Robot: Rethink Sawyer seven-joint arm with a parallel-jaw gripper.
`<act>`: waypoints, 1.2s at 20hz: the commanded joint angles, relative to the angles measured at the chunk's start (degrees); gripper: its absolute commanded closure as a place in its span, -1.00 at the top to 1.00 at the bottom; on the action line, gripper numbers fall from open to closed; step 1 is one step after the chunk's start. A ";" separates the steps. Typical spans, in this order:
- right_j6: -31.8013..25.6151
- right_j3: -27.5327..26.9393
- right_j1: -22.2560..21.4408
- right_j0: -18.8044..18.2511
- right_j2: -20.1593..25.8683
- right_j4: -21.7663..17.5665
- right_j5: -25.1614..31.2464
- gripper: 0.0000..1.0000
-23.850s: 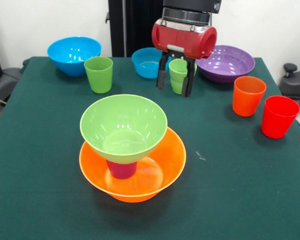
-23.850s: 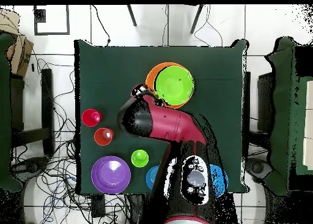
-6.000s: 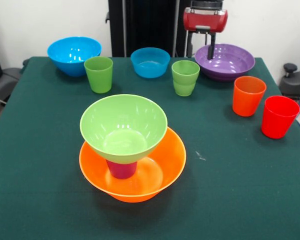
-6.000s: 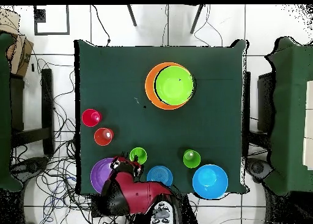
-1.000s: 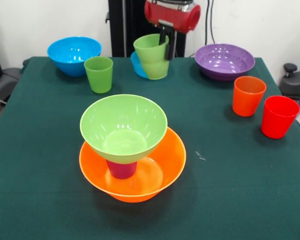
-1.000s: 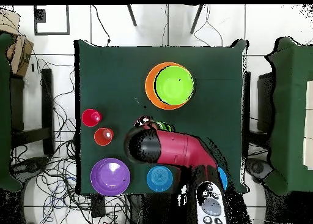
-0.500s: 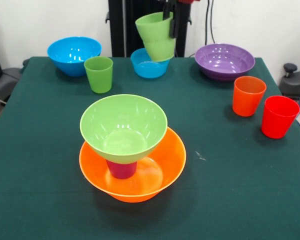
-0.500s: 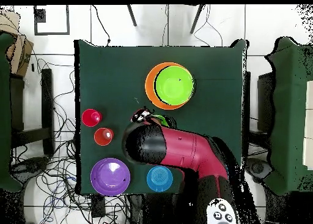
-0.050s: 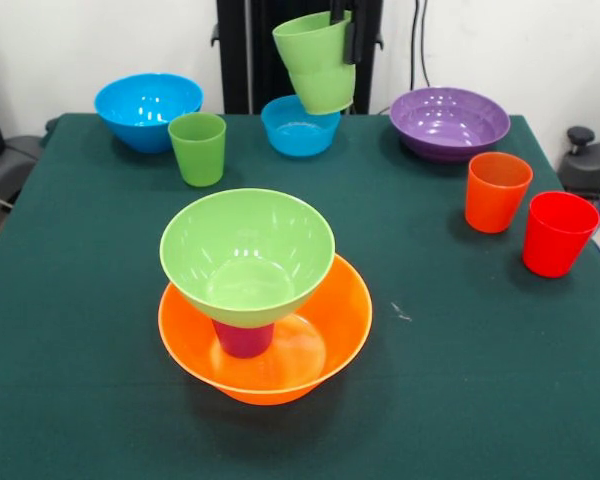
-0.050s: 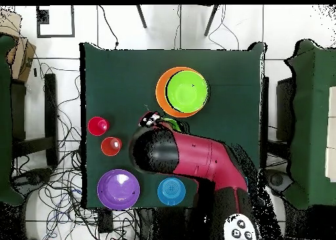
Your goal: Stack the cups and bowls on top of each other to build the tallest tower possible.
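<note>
The gripper was clamped on the rim of a lime green cup, held tilted in the air between the smaller blue bowl and the tower; the front view showed that grip, while overhead the arm hid most of the cup; five bowls and five cups were on view; the tower stood mid-bench, three pieces high.

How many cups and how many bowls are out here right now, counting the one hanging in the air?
Cups: 5 – held green cup, green cup on the table, magenta cup, orange cup, red cup
Bowls: 5 – orange bowl, green bowl, purple bowl, large blue bowl, smaller blue bowl
Total: 10
</note>
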 commanded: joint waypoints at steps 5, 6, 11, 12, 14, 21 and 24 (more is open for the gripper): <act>-2.85 -10.41 9.08 0.14 3.85 -4.35 3.20 -1.00; -2.78 -11.19 9.73 0.33 3.47 -4.72 3.06 -1.00; -5.39 -13.60 12.28 -1.58 4.70 -4.86 2.35 -1.00; -5.41 -15.14 13.61 -1.44 4.41 -5.29 2.13 -1.00; -5.25 -16.06 14.97 -1.34 4.23 -5.54 1.43 -1.00; -5.37 -16.27 14.98 -1.31 4.02 -5.23 2.17 -1.00; -6.14 -16.46 14.60 -1.77 4.11 -5.17 3.08 -1.00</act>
